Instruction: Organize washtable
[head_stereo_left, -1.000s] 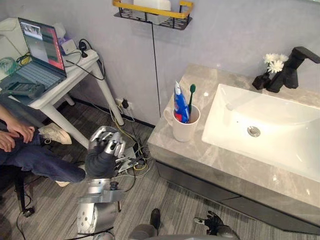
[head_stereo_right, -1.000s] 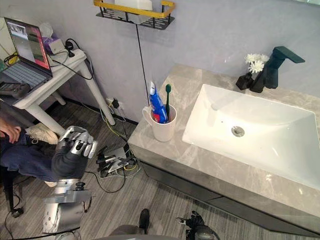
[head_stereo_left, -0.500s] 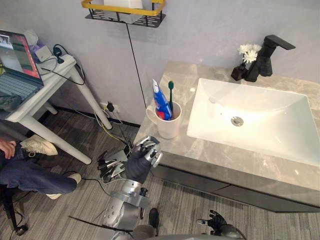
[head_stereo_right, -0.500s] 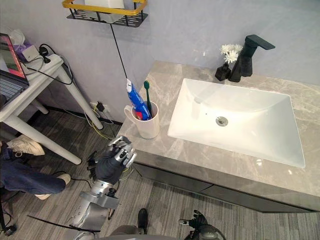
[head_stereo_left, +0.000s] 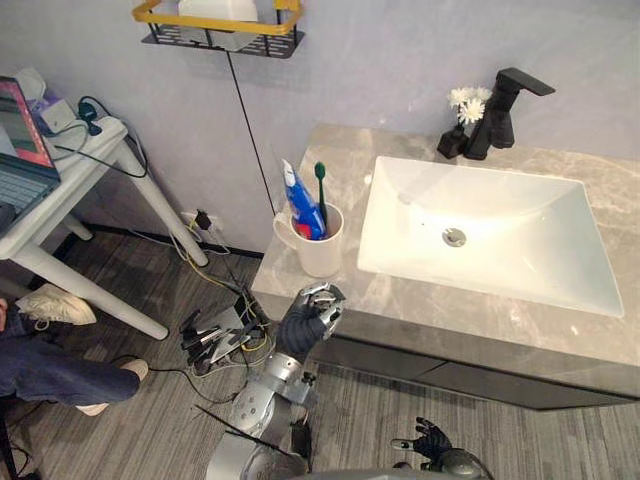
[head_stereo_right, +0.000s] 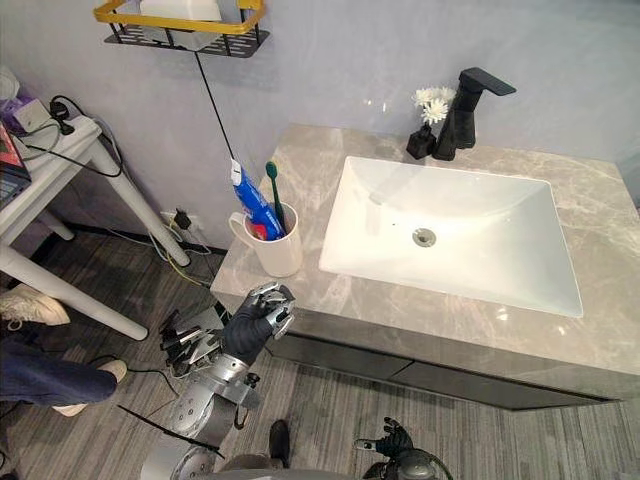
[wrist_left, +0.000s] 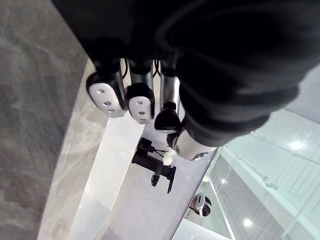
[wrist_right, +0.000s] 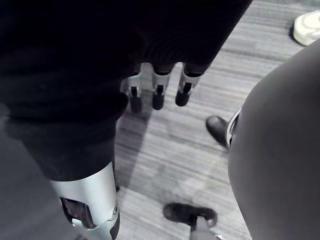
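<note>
Left hand curled, empty, by counter edge near cup; right hand relaxed.

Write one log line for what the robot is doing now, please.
left hand: curled, empty, by counter front edge | cup: upright, holding toothbrush and toothpaste | right hand: low, relaxed

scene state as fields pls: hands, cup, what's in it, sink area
left hand: fingers curled, empty, at the counter's front edge, in front of the cup
right hand: low by the floor, fingers relaxed
cup: upright on counter, left of sink
in cup: toothpaste tube, toothbrush
behind sink: faucet, flowers
</note>
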